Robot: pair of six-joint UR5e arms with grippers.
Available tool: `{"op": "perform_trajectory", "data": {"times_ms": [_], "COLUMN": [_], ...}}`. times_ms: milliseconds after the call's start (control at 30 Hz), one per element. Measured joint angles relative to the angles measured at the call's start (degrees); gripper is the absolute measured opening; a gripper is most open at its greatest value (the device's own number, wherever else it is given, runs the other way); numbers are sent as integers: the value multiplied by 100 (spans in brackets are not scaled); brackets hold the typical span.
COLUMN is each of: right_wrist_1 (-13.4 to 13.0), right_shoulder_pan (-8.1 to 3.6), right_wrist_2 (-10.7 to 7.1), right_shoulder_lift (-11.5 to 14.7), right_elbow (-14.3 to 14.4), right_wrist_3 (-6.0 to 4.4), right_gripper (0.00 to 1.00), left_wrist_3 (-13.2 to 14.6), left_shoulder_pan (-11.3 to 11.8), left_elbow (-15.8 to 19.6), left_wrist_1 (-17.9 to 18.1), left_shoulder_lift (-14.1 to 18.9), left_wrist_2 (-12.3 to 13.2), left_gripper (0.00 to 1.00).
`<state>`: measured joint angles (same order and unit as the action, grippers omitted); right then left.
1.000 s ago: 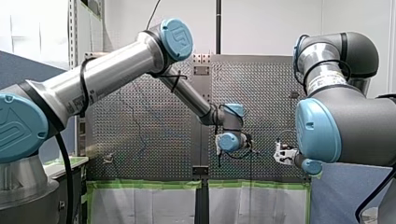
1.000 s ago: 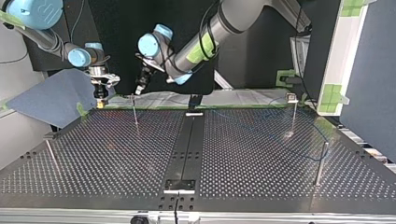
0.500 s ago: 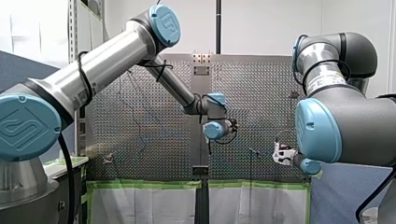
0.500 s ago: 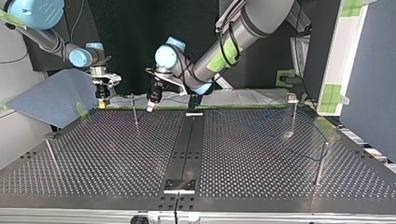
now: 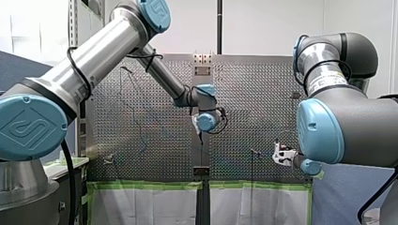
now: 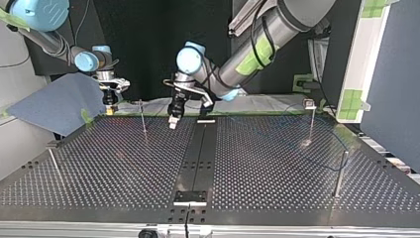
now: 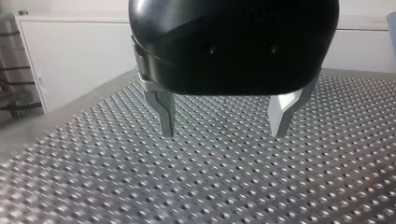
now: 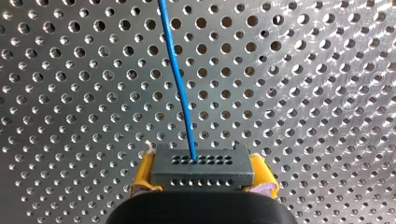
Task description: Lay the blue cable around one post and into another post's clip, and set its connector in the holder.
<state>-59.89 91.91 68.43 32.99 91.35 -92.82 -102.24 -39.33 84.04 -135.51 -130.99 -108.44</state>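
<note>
Routing pending, I judge: my right gripper [image 8: 202,176] clamps the dark rectangular connector [image 8: 202,163]; left gripper [image 7: 224,119] (fingers [image 7: 164,109] apart) needs its thin blue cable [image 8: 177,79].

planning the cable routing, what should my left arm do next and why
Probably bring my left gripper, open and empty above the table, to the blue cable and grip it, since my right gripper is shut on the connector and cannot guide the cable too.

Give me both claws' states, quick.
Left claw: open, empty.
Right claw: shut on the connector of the blue cable.
</note>
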Motion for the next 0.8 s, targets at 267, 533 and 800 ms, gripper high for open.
{"op": "perform_trajectory", "data": {"times_ms": [267,533,800], "right_wrist_1": [-6,-3,-13], "right_shoulder_pan": [13,21,40], "right_wrist_2": [13,21,22], "right_shoulder_lift": [1,0,0], "right_elbow": [-1,2,1], "right_wrist_3": [0,0,-1], "right_gripper": [10,10,10], "left_wrist_3": [66,50,-11], "left_shoulder_pan": [-99,-146,-154], "left_elbow": [404,828,1273], "left_wrist_1": [142,203,233], "left_shoulder_lift": [404,826,1273], "left_wrist_2": [-76,-443,-564], "left_gripper": [99,99,99]}}
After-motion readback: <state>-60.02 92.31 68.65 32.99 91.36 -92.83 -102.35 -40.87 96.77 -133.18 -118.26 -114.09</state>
